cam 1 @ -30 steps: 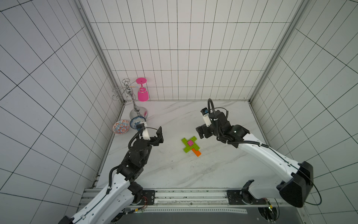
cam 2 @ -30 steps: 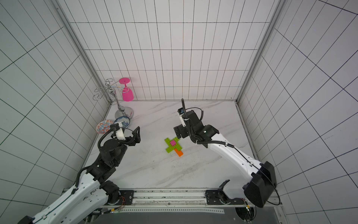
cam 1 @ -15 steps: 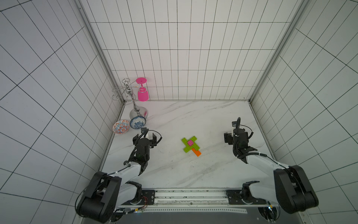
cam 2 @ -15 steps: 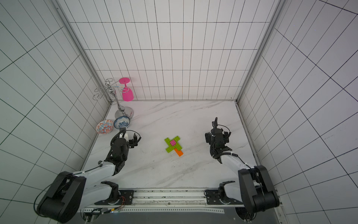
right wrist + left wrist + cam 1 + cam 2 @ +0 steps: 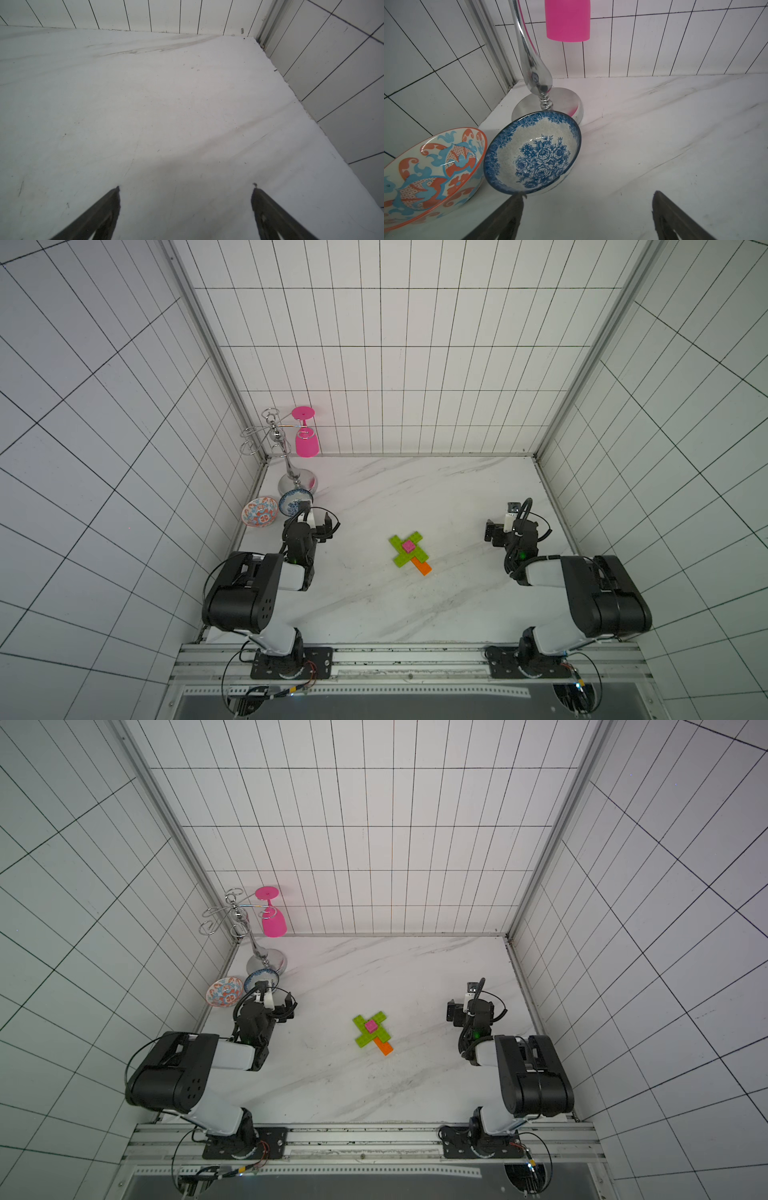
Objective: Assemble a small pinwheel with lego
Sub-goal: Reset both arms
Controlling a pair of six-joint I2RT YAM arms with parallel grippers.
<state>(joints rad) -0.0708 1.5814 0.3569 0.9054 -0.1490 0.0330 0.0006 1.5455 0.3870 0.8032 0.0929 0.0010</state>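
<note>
The pinwheel (image 5: 409,549) lies flat in the middle of the table (image 5: 436,497), well apart from both arms. The left gripper (image 5: 588,194) has its jaws wide apart, holding nothing, just beside the blue bowl (image 5: 532,153). The right gripper (image 5: 186,186) also stands wide apart, over bare table

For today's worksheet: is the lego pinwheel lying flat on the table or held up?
Lying flat: the pinwheel rests on the table, nothing holding it.
</note>
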